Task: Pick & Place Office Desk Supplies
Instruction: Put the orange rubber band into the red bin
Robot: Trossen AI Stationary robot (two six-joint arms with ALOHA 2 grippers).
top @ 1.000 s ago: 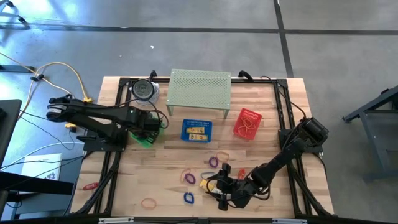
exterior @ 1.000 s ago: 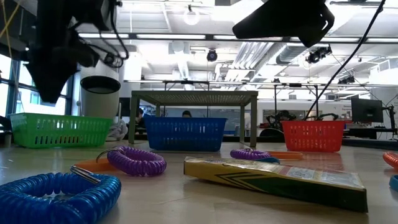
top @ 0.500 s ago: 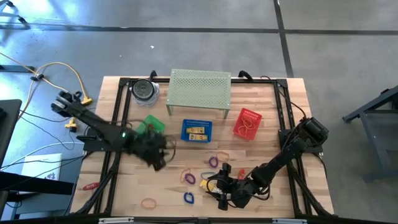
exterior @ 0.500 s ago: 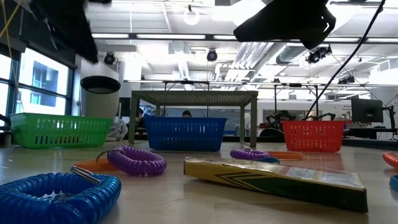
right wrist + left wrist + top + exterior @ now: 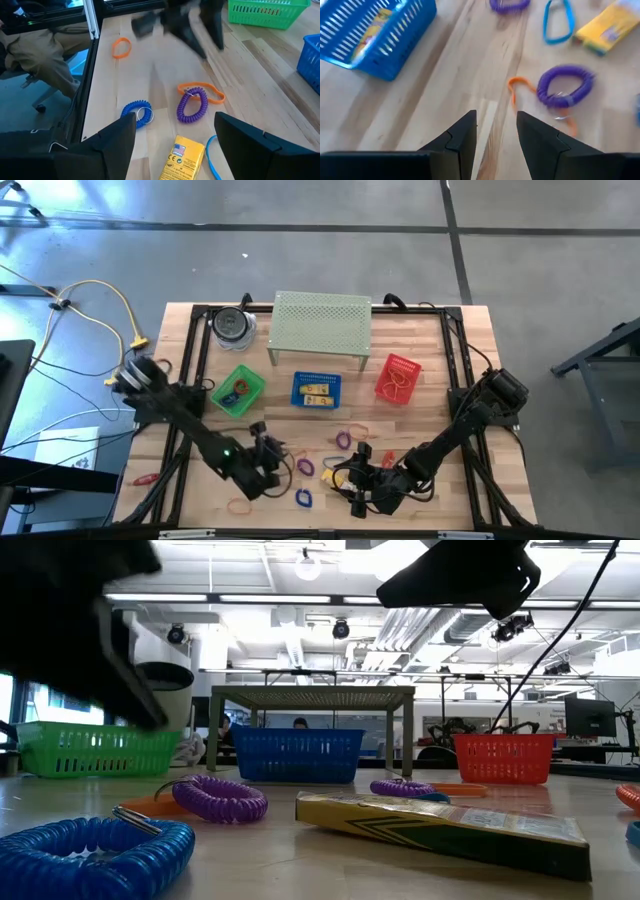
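Observation:
The office desk supplies lie loose on the near half of the wooden table: a purple coil (image 5: 303,466) on an orange band (image 5: 520,90), a blue coil (image 5: 303,499), a yellow box (image 5: 330,473) and an orange band (image 5: 240,505). My left gripper (image 5: 496,120) hovers open just left of the purple coil (image 5: 565,86), nothing between its fingers. My right gripper (image 5: 175,120) stands open wide at the near middle (image 5: 355,480), with the purple coil (image 5: 192,105) and blue coil (image 5: 137,112) on the table ahead of it.
A green basket (image 5: 240,390) holding bands, a blue basket (image 5: 316,390) and a red basket (image 5: 398,377) stand in a row mid-table. Behind them are a green perforated shelf (image 5: 322,325) and a round container (image 5: 232,325). A second purple coil (image 5: 343,440) lies farther right.
My left gripper has swung from over the green basket toward the table's near edge and right, sinking and turning as it went. It now hangs low beside the purple coil. The green basket shows uncovered. My right arm has kept still.

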